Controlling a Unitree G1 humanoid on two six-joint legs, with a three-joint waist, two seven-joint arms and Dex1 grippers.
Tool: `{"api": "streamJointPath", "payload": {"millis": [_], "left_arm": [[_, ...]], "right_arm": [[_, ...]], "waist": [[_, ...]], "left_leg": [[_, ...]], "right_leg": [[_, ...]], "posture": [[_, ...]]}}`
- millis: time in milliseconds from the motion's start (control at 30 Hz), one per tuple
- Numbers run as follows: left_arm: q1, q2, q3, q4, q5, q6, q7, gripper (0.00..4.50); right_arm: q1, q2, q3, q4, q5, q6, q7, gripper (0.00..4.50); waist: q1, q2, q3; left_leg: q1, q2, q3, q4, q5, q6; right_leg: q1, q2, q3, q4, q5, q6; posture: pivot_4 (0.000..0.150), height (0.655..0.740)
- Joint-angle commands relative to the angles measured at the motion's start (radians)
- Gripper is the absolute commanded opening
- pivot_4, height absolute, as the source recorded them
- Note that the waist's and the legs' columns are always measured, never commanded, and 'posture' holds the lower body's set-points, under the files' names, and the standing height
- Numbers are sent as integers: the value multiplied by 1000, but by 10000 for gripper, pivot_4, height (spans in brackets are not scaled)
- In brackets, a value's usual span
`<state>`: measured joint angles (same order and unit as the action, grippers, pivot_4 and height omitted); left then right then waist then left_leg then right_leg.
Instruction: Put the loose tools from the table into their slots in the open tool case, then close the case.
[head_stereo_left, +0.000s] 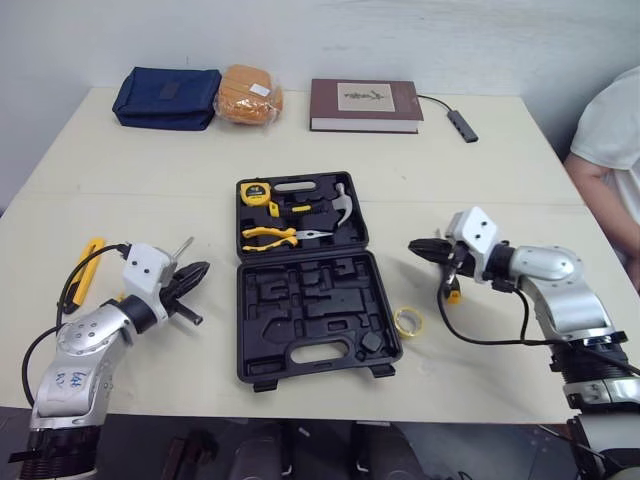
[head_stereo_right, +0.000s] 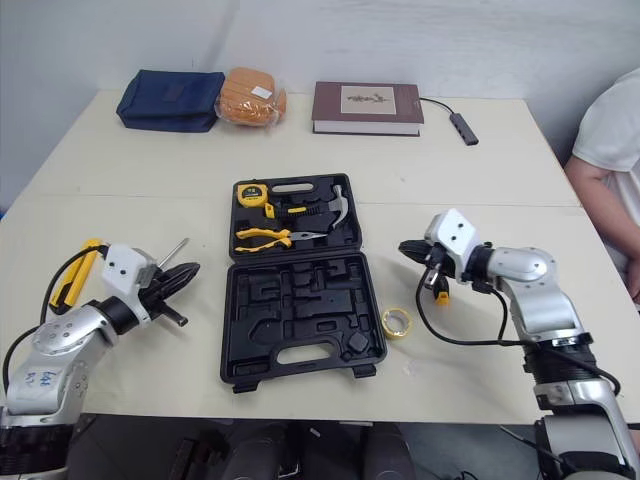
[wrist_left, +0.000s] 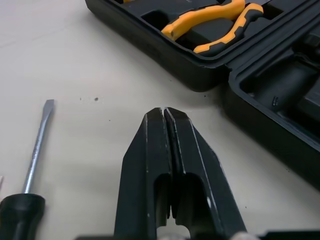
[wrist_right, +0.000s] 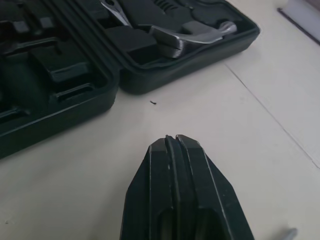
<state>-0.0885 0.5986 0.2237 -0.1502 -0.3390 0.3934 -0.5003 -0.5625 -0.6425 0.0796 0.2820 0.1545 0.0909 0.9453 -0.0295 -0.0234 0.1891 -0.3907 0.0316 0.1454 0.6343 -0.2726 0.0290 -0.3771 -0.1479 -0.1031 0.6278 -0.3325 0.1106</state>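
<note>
Case (head_stereo_left: 262, 368) open flat mid-table, lid half toward the far edge, handle half toward the near edge. Lid half holds tape measure (head_stereo_left: 256, 192), pliers (head_stereo_left: 270, 236) and hammer (head_stereo_left: 343, 205). Slots in the near half are empty

Left gripper (wrist_left: 165, 111): fingers pressed together, holding nothing, low over the table (head_stereo_left: 150, 170) just left of the case, tips pointing at it. Screwdriver (wrist_left: 36, 152) lies loose right beside it, blade toward the far edge, handle partly under the gripper; can't tell if they touch. Yellow tool (head_stereo_left: 85, 262) near the left edge, outboard of that arm

Right gripper (head_stereo_left: 413, 245): also pinched closed and empty, just right of the case level with the hinge line, tips toward the case. Small yellow-handled tool (head_stereo_left: 453, 295) on the table under its wrist, mostly hidden. Tape roll (head_stereo_left: 407, 321) flat on the table just off the case's near right corner

Far edge: blue pouch (head_stereo_left: 167, 97), orange bag (head_stereo_left: 249, 94), book (head_stereo_left: 364, 105). Person (head_stereo_left: 612, 150) at the right edge
</note>
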Motion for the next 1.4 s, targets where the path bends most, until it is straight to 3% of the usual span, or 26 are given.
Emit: {"api": "streamJointPath", "payload": {"millis": [33, 267, 567, 1100, 1400], "left_arm": [[-32, -39, -42, -13, 36, 42, 56, 0], [-80, -96, -68, 0, 69, 90, 113, 0], [-141, -102, -105, 75, 107, 119, 106, 0], [-209, -75, -150, 205, 126, 10, -59, 0], [-263, -48, -246, 268, 139, -55, -262, 0]], "right_arm": [[-54, 71, 28, 40, -43, 12, -65, 83], [-131, 139, 50, 205, -83, -31, -82, 83], [-125, 199, 72, 215, -98, -69, -64, 83], [-13, 190, 98, -62, -75, 93, 14, 83], [96, 126, 116, -299, -34, 262, 84, 83]], "waist": [[-2, 0, 0], [0, 0, 0], [-2, 0, 0], [0, 0, 0], [4, 0, 0]], "left_leg": [[0, 0, 0, 0, 0, 0], [-1, 0, 0, 2, 0, 0], [0, 0, 0, 2, 0, 0], [0, 0, -1, 1, 0, 0], [-1, 0, -1, 1, -2, 0]], "right_leg": [[0, 0, 0, 0, 0, 0], [0, 0, 0, 1, 0, 0], [0, 1, 0, 1, 0, 0], [0, 0, 0, 1, 0, 0], [1, -1, -2, 0, 0, 0]], "posture": [[1500, 7400], [1500, 7400], [1500, 7400], [1500, 7400], [1500, 7400]]}}
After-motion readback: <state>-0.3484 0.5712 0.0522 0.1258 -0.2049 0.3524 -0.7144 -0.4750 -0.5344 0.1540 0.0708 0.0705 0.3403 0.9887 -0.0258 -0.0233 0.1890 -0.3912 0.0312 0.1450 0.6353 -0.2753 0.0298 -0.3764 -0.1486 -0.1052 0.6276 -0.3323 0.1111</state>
